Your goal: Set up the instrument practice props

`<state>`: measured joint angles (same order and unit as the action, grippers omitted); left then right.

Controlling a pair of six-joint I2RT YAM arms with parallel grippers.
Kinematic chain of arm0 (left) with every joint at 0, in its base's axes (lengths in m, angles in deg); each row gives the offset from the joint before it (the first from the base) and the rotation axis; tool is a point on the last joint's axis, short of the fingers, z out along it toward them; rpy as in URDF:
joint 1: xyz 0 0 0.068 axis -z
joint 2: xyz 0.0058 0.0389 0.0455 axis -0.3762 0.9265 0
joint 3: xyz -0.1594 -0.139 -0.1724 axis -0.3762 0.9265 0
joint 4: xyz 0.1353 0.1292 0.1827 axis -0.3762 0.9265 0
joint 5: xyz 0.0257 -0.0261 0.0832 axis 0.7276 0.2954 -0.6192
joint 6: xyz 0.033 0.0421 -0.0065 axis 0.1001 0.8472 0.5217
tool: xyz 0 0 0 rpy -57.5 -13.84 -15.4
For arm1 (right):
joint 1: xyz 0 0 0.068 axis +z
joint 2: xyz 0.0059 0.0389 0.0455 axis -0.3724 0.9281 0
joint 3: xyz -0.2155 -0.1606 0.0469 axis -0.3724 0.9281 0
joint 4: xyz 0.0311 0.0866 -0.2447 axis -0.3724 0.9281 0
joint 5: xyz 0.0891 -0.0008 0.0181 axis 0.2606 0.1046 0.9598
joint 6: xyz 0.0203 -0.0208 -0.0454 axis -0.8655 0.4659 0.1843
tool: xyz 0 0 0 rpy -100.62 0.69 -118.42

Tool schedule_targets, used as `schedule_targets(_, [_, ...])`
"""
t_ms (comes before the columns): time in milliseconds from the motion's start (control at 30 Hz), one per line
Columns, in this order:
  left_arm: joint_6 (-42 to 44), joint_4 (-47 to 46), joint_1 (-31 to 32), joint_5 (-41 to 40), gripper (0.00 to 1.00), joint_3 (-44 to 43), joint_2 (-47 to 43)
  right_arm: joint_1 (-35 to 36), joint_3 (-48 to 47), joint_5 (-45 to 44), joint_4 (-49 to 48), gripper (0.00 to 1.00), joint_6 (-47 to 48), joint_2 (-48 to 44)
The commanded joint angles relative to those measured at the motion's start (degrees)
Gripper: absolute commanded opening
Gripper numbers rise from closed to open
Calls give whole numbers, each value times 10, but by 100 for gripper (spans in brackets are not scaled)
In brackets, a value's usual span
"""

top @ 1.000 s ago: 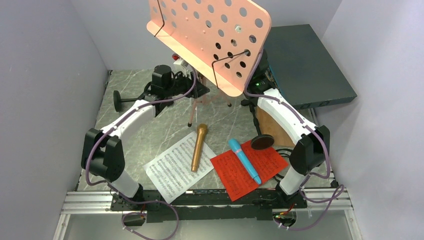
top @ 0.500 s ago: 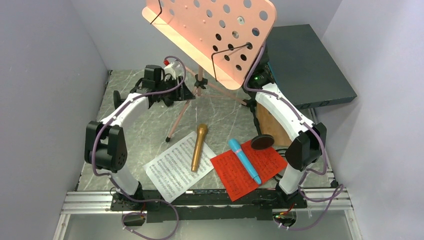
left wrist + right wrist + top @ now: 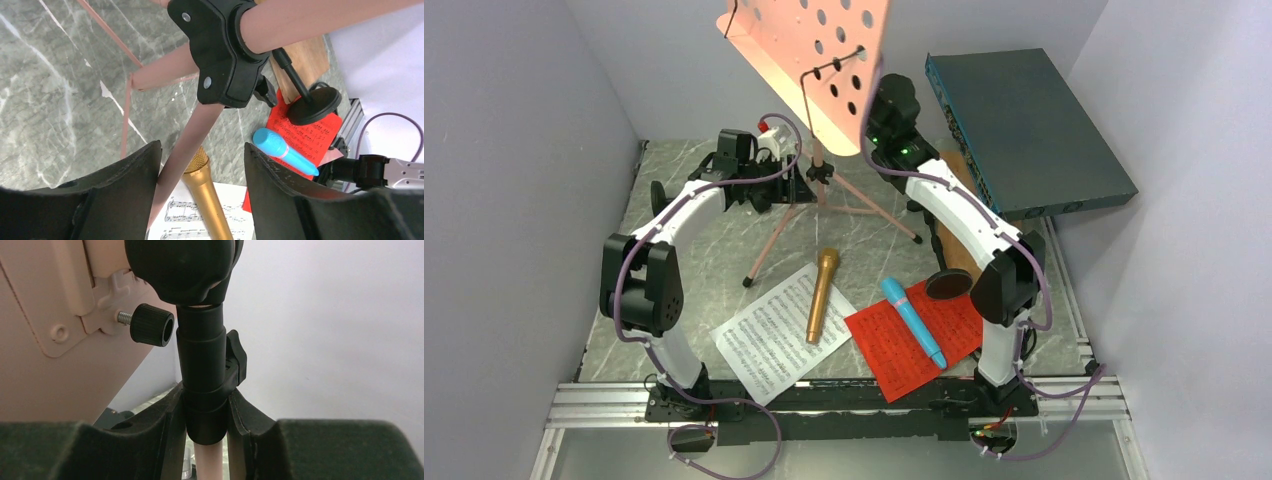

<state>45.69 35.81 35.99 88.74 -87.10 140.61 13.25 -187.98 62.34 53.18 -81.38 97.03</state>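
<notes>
From above, the pink music desk [image 3: 809, 60] stands at the far middle of the worktop [image 3: 684, 250]. Its tripod legs [image 3: 762, 250] are splayed, with open marble to their left. Nearer, the gold microphone [image 3: 822, 295] lies on the white page [image 3: 764, 340] and the blue microphone [image 3: 912, 320] on the red page [image 3: 894, 350]. A black pole's base [image 3: 949, 284] sits on the red page's far edge. The desk has swung left, uncovering the dark-teal box [image 3: 1034, 130], and the right arm [image 3: 954, 210] followed. The left arm [image 3: 684, 210] bends inward toward the leg hub.

Left wrist: the left jaws stand apart, with one leg passing between them, unclamped.

Right wrist: the right jaws pinch the stand's black collar [image 3: 202, 390] under the desk.
</notes>
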Motion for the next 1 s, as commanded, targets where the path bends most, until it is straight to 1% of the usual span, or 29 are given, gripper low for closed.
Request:
schedule_targets(0, [40, 29, 3, -14, 65, -18, -21, 29, -135, -110, -27, 0, 69, 1])
schedule_targets(33, [44, 28, 3, -17, 65, -14, -24, 29, -157, -113, -5, 0, 65, 10])
schedule_targets(100, [40, 9, 3, -14, 65, 3, -32, 29, -173, -114, 17, 0, 65, 19])
schedule_targets(300, [31, -32, 3, 3, 64, 49, -34, 29, -123, -103, -4, 0, 71, 9])
schedule_targets(400, [30, -28, 3, 2, 59, 45, -25, 29, -90, -97, -26, 0, 75, 1])
schedule_targets(567, [22, -59, 3, -12, 46, 54, -16, 29, -10, -88, -79, 0, 66, -30])
schedule_targets(633, [27, -63, 3, -18, 43, 52, -16, 29, 17, -98, -99, 0, 63, -42])
schedule_targets(767, [28, -88, 3, -31, 42, 69, -26, 29, 46, -108, -112, 0, 65, -55])
schedule_targets(800, [33, -91, 3, -31, 37, 72, -30, 29, 55, -110, -117, 0, 66, -59])
schedule_targets(900, [34, -98, 3, -37, 28, 79, -37, 29, 71, -114, -125, 0, 66, -69])
schedule_targets(967, [32, -105, 3, -39, 17, 85, -37, 29, 76, -117, -123, 0, 69, -74])
